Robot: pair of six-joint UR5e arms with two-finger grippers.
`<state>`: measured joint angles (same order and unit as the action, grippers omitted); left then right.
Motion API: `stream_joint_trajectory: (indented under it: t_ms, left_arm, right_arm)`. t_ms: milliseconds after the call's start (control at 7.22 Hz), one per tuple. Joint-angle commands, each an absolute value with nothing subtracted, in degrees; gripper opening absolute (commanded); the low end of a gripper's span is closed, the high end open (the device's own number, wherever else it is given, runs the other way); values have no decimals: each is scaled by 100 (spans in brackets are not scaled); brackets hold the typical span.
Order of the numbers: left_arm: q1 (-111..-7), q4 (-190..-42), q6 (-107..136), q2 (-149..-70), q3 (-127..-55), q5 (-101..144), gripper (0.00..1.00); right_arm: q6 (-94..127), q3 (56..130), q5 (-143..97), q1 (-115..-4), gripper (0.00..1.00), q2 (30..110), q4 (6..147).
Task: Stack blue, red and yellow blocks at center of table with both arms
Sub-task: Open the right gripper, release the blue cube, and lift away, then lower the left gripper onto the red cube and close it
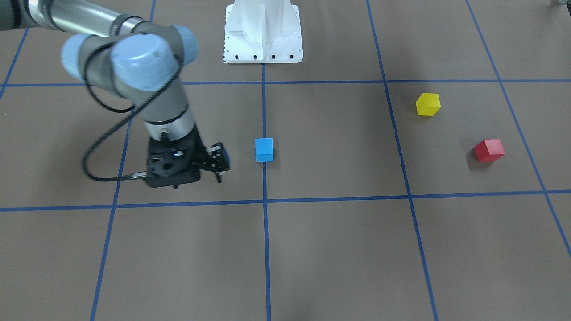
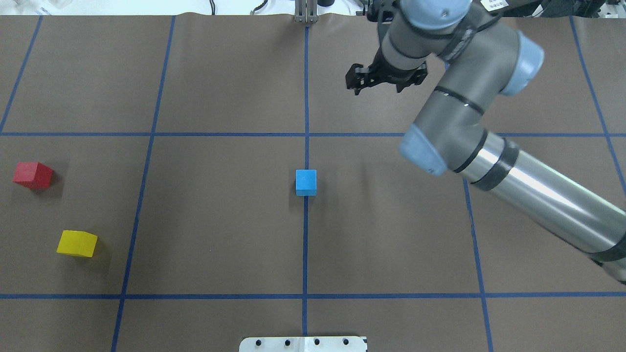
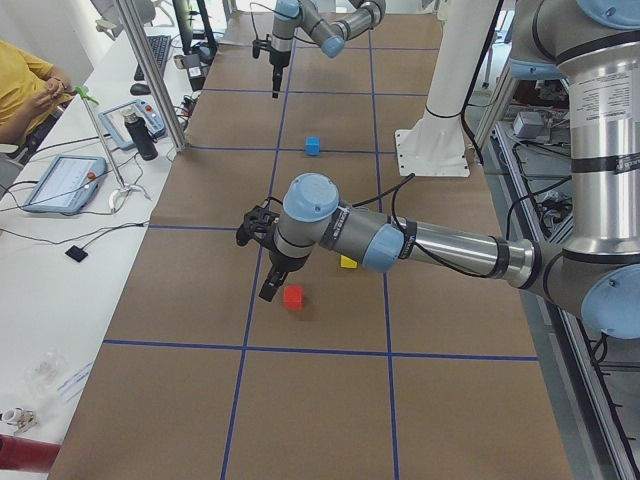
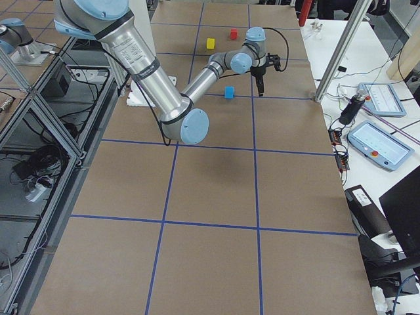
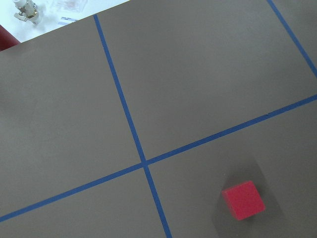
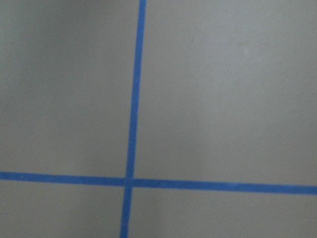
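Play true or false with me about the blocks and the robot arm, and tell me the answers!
1. The blue block sits on a blue line. True.
2. The red block and the yellow block lie apart. True.
3. The red block is stacked on the blue block. False: it sits on the table by itself, far from the blue one.
4. The right arm's fingers hold the blue block. False: they are off to one side, not touching it.

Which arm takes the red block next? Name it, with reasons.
Left. The left gripper hovers by the red block; the right gripper is across the table, past the centred blue block.
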<state>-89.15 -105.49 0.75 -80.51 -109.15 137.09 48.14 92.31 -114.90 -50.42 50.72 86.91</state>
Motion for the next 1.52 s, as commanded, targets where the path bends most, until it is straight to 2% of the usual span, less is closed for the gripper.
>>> stream_joint_trajectory:
  t_ms: [0,277,554,831,1108,1385]
  left_arm:
    - [-8406,-11472,1724,-7605,-10890,13703,100]
    - [-7449,-11890,2861,-7524,-10864,12733,100]
    - [-6876,-12301,2909,-7672,-10243,12245,100]
    - [-6759,-12612,3118,-8040,-9679,12226,100]
    - [-6470,-12621,3400,-8514,-9344,12226,100]
    - [-6145,-12630,3700,-8674,-9212,12051,100]
  right_arm:
    - [2708,9728,-12416,-6454,100,6060,8946]
    - [957,9773,-13074,-7422,100,6887,8930]
    - [-363,9765,-13569,-8180,100,7616,8921]
    - [-1079,9747,-13614,-8839,100,8337,8965]
    - [-1631,9747,-13614,-9306,100,8901,8930]
    - [-1846,9729,-13597,-9378,100,8991,8947]
